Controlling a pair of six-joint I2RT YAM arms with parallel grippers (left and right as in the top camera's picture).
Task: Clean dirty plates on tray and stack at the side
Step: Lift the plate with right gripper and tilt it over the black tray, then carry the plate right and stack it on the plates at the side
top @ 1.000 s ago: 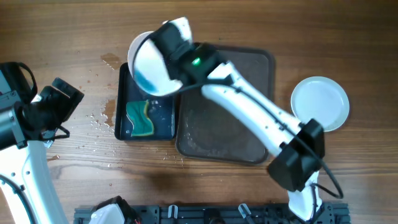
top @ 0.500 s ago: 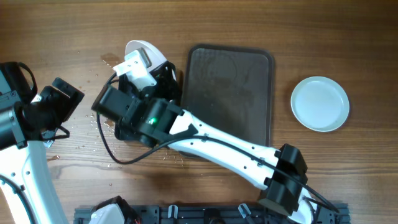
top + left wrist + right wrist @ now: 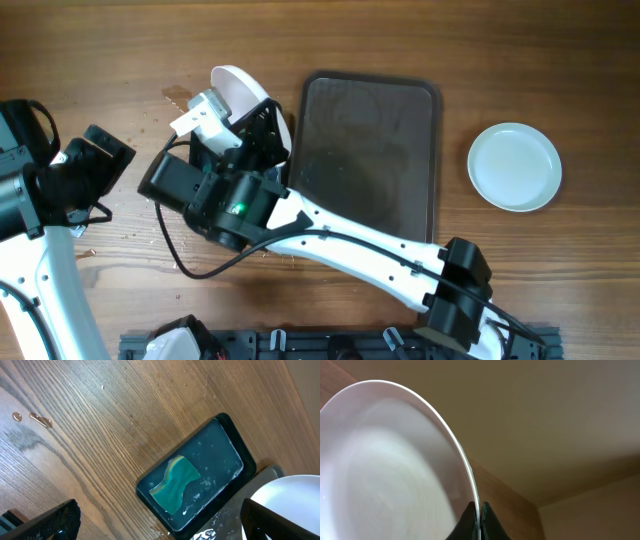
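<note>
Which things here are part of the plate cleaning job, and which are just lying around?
Job: held plate, side plate, brown tray, green sponge, black tray.
Lying about: water droplets on the wood, dark rack at the near edge.

The white right arm with black joints stretches from its base at the lower right slantwise to the far left. The right gripper pinches the rim of a round white plate, which is tilted on edge. The left arm stands at the left side. The left gripper has its black fingers spread wide and holds nothing.
</note>
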